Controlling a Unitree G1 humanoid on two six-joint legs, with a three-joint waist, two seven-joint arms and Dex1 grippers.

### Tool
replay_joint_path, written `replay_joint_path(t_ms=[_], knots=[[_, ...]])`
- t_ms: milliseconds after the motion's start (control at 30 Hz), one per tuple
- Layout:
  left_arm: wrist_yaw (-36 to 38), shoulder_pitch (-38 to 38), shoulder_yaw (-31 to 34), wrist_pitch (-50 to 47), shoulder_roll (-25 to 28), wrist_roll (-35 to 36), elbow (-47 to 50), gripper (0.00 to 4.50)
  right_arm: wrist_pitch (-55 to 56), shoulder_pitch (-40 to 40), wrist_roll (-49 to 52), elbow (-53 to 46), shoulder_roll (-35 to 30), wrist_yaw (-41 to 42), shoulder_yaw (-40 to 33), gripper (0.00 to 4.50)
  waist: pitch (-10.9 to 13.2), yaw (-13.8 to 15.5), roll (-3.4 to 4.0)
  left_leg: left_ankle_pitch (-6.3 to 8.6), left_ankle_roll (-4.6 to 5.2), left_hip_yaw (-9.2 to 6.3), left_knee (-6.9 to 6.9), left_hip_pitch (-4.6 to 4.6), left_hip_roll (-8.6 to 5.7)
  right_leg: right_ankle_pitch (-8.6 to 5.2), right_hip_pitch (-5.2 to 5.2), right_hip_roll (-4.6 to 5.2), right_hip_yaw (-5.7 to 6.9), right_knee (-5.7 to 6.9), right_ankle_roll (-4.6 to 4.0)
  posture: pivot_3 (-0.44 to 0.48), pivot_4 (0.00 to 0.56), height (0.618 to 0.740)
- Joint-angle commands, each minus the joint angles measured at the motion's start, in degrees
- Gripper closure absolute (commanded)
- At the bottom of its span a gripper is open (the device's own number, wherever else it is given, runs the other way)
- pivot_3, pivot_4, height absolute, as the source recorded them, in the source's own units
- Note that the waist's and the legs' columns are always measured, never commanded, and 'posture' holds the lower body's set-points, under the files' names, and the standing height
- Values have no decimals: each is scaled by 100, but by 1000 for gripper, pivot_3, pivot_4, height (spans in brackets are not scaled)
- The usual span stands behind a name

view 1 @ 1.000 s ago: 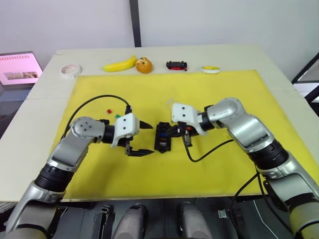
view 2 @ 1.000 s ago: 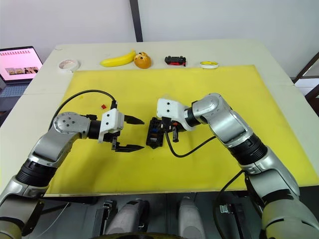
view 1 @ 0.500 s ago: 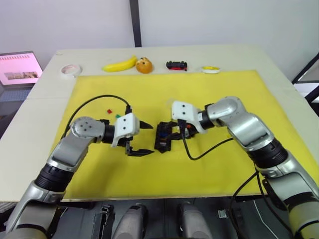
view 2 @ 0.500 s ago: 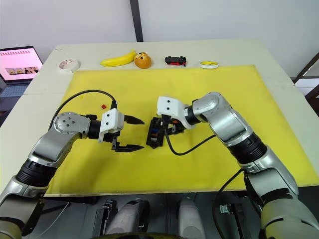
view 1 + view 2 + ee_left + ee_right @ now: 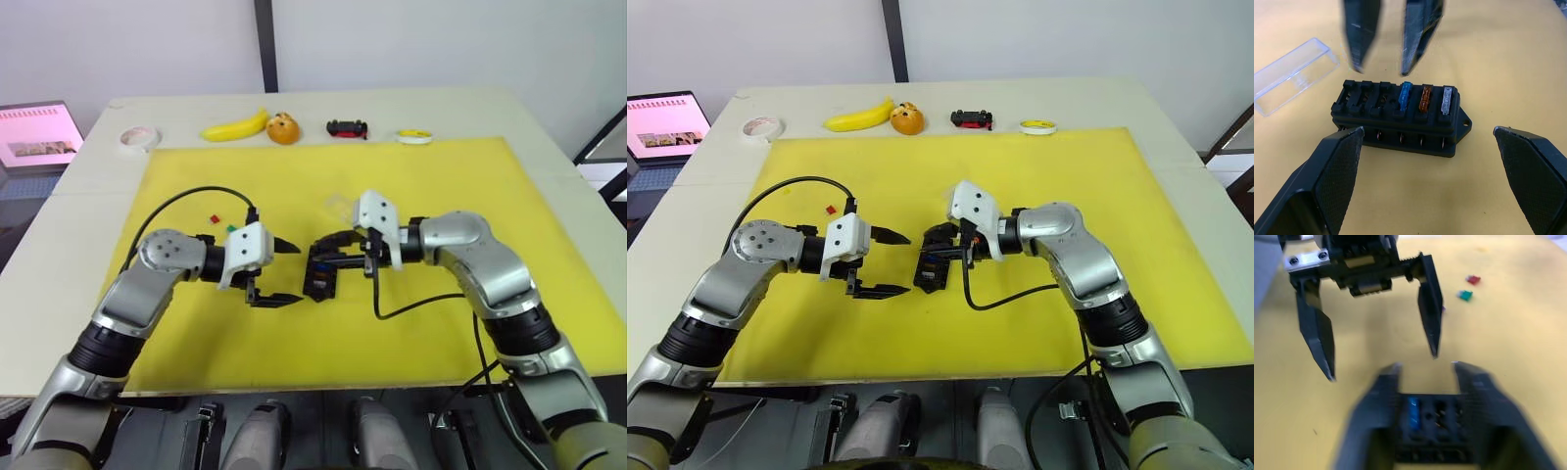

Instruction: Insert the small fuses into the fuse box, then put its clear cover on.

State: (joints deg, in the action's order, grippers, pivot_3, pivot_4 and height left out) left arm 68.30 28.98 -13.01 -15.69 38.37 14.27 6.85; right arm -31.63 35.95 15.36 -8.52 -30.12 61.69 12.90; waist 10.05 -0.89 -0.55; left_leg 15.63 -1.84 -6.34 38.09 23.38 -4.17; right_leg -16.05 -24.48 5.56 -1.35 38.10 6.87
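A: Fuse box (image 5: 1400, 117) is seen mid yellow mat (image 5: 549, 215), between both grippers. Blue fuse (image 5: 1405, 93), orange-brown fuse (image 5: 1425, 97) and grey fuse (image 5: 1447, 100) are seated in one row.

B: Left gripper (image 5: 281, 271)?

A: Spread wide, nothing held, just beside the box.

B: Right gripper (image 5: 939, 243)?

A: Parted a little over the box, nothing gripped. Clear cover (image 5: 1292, 75) lies near, apart. Red fuse (image 5: 1473, 279) and green fuse (image 5: 1465, 295) are loose on the mat.

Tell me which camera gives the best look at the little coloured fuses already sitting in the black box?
The left wrist view: the blue, orange-brown and grey fuses stand clearly in the fuse box. The right wrist view catches a blurred blue one; the eye views barely hint at colour.
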Motion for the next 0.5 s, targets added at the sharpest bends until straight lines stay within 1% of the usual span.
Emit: replay_joint_path(t_ms=[33,200,500], knots=[[18,52,116,77,31,39,63,0,268,-104,77,-214,90,-132,-94,4455,0,0,0,0,0,0,0,0,0,0,0,0,0,0,0,0,150,740],[39,60,115,65,39,33,57,0,396,-249,-41,-147,91,-243,51,4455,0,-1,0,0,0,0,0,0,0,0,0,0,0,0,0,0,150,740],[30,75,109,61,33,19,63,0,368,-268,-184,-110,14,-309,244,4455,0,-1,0,0,0,0,0,0,0,0,0,-1,0,0,0,0,150,740]])
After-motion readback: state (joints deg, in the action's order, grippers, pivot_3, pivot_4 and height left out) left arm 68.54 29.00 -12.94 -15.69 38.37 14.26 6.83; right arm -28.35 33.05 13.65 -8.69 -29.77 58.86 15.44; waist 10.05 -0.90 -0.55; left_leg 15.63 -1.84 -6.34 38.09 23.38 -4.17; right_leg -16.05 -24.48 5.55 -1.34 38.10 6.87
